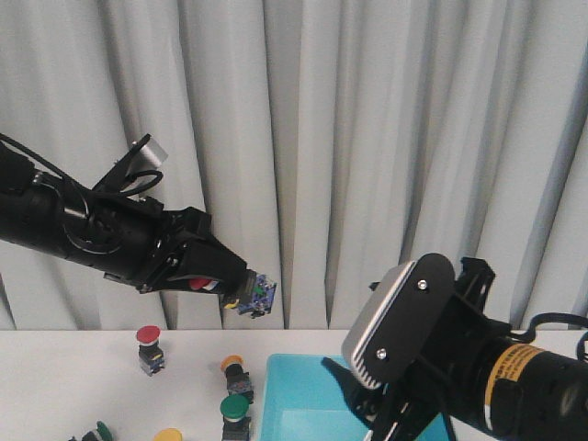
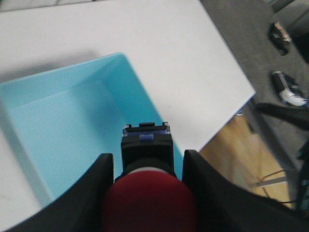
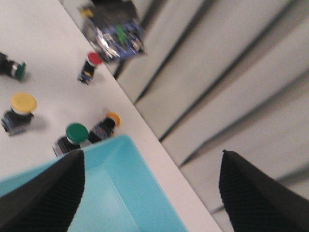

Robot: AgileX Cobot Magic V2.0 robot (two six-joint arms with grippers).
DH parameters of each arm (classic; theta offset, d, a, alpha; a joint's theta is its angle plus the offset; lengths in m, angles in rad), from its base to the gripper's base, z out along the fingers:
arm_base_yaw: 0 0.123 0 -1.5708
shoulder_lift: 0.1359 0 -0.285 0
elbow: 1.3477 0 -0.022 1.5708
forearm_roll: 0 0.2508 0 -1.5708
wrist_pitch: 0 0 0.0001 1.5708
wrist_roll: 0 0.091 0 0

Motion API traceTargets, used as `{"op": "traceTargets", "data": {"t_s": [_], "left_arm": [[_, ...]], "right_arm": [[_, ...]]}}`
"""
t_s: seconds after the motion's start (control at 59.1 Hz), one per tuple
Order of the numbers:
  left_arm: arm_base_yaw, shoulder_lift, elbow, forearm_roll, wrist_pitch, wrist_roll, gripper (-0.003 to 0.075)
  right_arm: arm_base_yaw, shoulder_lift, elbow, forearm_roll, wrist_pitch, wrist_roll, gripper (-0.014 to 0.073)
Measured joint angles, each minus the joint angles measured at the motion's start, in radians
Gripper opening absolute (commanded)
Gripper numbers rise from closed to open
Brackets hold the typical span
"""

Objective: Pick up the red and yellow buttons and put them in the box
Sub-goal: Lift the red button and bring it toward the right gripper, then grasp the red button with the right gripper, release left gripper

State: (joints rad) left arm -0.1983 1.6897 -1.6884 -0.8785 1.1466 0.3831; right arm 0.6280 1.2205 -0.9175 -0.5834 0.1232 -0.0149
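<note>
My left gripper [image 1: 231, 285] is shut on a red button [image 2: 148, 199], held in the air over the near-left edge of the light blue box [image 1: 299, 390]. In the left wrist view the box [image 2: 63, 121] lies below the held button. On the table left of the box are a second red button [image 1: 149, 346], upright, a yellow-orange one [image 1: 233, 368] beside the box, and a yellow one [image 3: 21, 109]. My right gripper [image 3: 150, 191] is open above the box's near side, nothing between its fingers.
Green-capped buttons [image 1: 235, 412] [image 3: 15, 69] sit among the others left of the box. The white table [image 2: 183, 63] ends just on the near side of the box, with floor beyond. Grey curtains [image 1: 367, 138] hang behind the table.
</note>
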Motion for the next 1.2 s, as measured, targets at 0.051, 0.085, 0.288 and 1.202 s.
{"op": "traceTargets", "data": {"t_s": [0.051,0.085,0.288,1.202], "left_arm": [[0.0,-0.001,0.0,-0.029,0.013,0.003,0.0076],[-0.002,-0.001,0.0,-0.043,0.023,0.005,0.0076],[-0.052,-0.001,0.0,-0.079,0.057,0.093,0.008],[-0.158,-0.001,0.0,-0.134,0.091,0.228,0.0094]], "right_arm": [[0.01,0.0,0.0,-0.002,-0.027,0.002,0.0565],[0.016,0.0,0.0,-0.003,-0.049,0.002,0.0565],[0.022,0.0,0.0,-0.008,-0.101,0.005,0.0565],[0.022,0.002,0.0,0.004,-0.053,0.005,0.029]]}}
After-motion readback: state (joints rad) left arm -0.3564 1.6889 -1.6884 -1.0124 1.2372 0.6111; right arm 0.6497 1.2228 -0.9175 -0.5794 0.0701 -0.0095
